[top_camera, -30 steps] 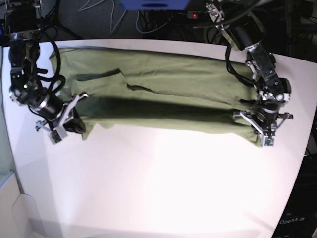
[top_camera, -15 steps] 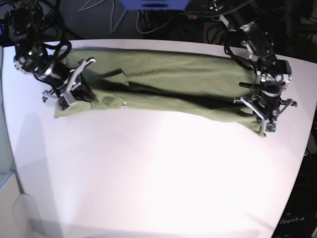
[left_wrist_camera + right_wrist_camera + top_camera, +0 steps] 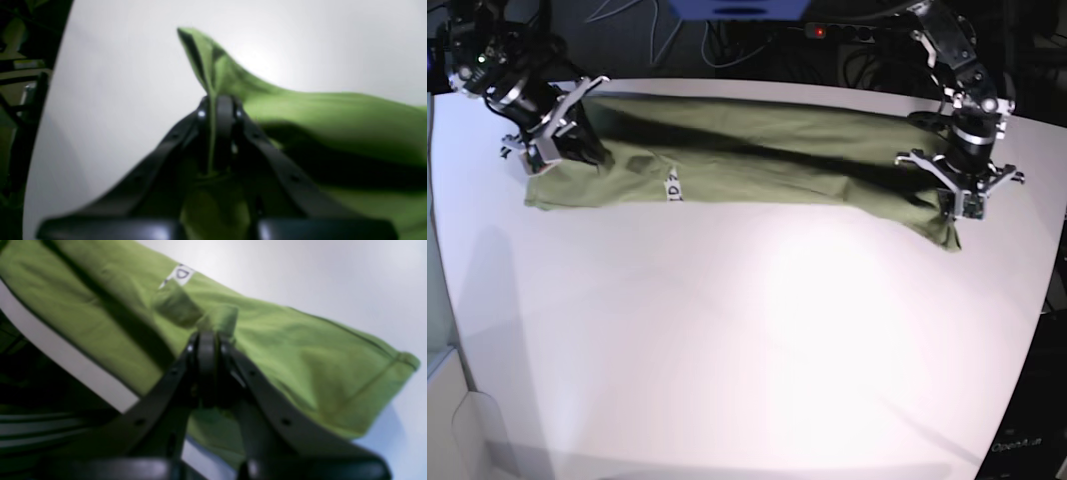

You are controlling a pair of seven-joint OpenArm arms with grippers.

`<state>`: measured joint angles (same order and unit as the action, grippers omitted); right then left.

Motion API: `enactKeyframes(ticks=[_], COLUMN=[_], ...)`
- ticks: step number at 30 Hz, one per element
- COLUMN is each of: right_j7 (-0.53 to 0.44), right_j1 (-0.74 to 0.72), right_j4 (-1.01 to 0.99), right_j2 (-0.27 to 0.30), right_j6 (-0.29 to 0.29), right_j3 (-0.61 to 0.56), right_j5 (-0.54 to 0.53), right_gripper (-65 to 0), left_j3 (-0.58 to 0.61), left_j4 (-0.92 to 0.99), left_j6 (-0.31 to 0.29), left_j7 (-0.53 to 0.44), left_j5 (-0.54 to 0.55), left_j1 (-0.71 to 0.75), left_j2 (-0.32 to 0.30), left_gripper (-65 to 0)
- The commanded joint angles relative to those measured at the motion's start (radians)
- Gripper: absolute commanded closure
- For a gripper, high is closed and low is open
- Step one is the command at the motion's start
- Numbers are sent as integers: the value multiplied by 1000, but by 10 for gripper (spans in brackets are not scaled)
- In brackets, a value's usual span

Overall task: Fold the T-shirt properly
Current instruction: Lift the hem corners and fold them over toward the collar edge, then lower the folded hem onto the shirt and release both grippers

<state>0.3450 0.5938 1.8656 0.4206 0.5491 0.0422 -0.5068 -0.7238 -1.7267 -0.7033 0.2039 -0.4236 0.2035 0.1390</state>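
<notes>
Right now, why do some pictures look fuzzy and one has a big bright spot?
Both wrist views are blurred: the T-shirt and its white tag look soft. In the base view, lamp glare whitens the middle of the table, and its edges look curved.

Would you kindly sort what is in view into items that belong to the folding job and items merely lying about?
Job:
- olive-green cotton T-shirt
- left end effector, shut on it
- right end effector, shut on it

Lying about:
- white table
- dark cables behind
</notes>
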Motion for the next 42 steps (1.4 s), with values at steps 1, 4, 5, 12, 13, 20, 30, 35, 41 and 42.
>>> enactKeyframes(ticks=[1, 4, 5, 12, 13, 20, 30, 35, 41, 42], right_j7=[-42, -65, -71, -79, -79, -129, -142, -142, -137, -137], right_j1=[12, 45, 50, 54, 51, 33, -30, -42, -56, -56], right_j4=[16, 16, 16, 2, -4, -85, -218, -223, -226, -226], right_j2=[14, 14, 14, -13, -22, -45, -61, -61, -61, -61], right_j6=[1, 1, 1, 1, 1, 1, 2, 2, 2, 2], right_j3=[20, 43, 43, 40, 41, 34, 34, 34, 34, 34], right_j5=[-14, -14, -14, -13, -13, -13, -13, -13, -13, -13], right_gripper=[-6, -6, -6, -6, -6, -6, -6, -6, -6, -6], left_j3=[-7, -35, -44, -61, -61, -58, -53, -58, -109, -116], left_j4=[-16, -14, -14, -16, -16, -16, -26, -23, -20, -20], left_j6=[5, 5, 5, 5, 5, 5, 5, 5, 5, 5], left_j7=[-39, -45, -45, -45, -45, -47, -47, -47, -47, -47], left_j5=[15, 15, 15, 15, 15, 58, 78, 79, 75, 75], left_j1=[-3, -3, -3, 18, 26, 67, 90, 103, 96, 96], left_j2=[0, 0, 0, -2, -2, -6, -11, -11, -11, -12], left_gripper=[-20, -20, -20, -20, -20, -20, -20, -20, -20, -20])
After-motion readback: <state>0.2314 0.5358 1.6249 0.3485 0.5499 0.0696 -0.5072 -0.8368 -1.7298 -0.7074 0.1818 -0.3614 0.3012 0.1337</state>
